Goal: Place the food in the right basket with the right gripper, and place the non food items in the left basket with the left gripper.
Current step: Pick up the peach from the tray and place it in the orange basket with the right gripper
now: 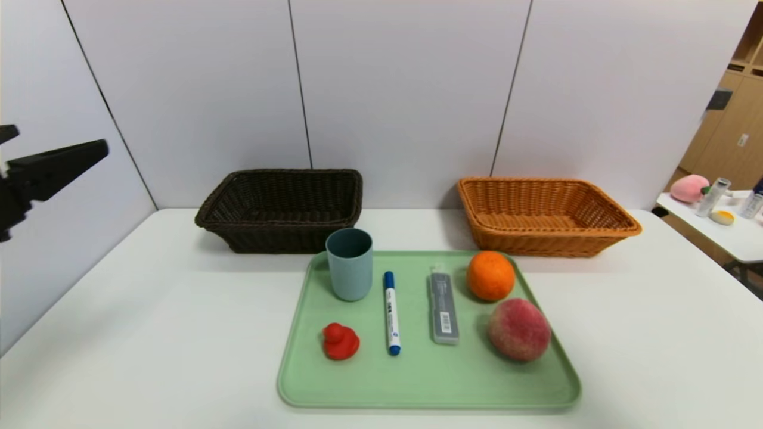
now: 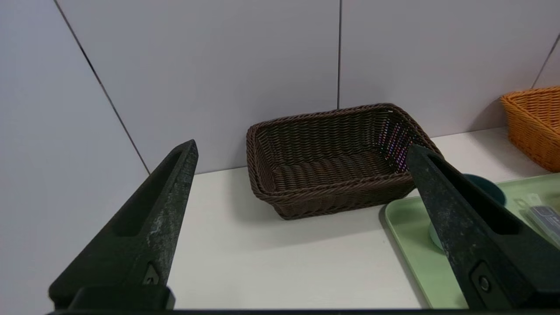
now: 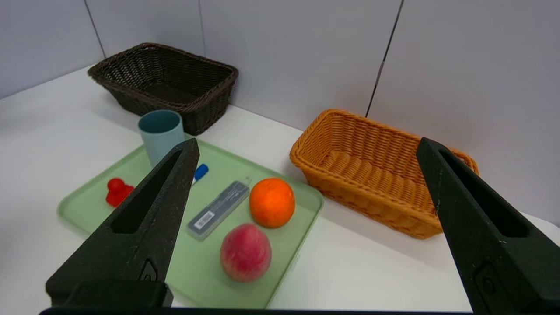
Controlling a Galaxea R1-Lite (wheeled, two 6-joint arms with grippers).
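Marker (image 1: 391,313) lengthwise front-to-back, blue cap rearward

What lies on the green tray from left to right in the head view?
Small red rubber duck → blue-grey plastic cup → white marker with blue cap → slim clear-grey case with barcode label → round bright orange → fuzzy red-pink peach.
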